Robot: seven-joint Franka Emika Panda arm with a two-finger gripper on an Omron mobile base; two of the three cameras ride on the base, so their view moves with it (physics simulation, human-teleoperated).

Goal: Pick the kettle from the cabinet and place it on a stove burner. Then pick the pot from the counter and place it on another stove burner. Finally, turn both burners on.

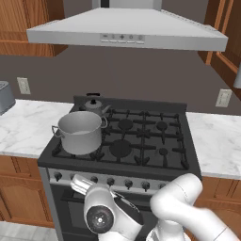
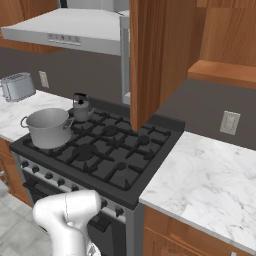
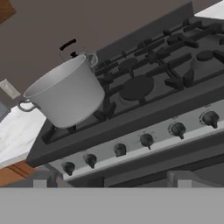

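Note:
The grey steel pot (image 1: 80, 132) (image 2: 48, 127) (image 3: 65, 94) stands on the front-left stove burner. Behind it, the small grey kettle (image 1: 94, 104) (image 2: 80, 106) sits on the back-left burner; in the hand view its black handle (image 3: 70, 46) pokes up past the pot's rim. Other burners (image 1: 120, 148) (image 3: 136, 87) are bare. My gripper (image 3: 111, 183) is open with nothing between its fingers. It hangs low in front of the range, facing the row of dark knobs (image 3: 120, 150) (image 1: 110, 181). The hand (image 1: 81, 183) is just before the left knobs. The brown cabinet (image 2: 155, 55) hangs above the stove's right side.
White marble counter (image 1: 23, 127) (image 2: 210, 180) flanks the range on both sides. A toaster (image 2: 17, 86) sits on the left counter. The grey range hood (image 1: 122, 30) overhangs the burners. My arm's elbow (image 1: 176, 197) bulges in front of the oven door.

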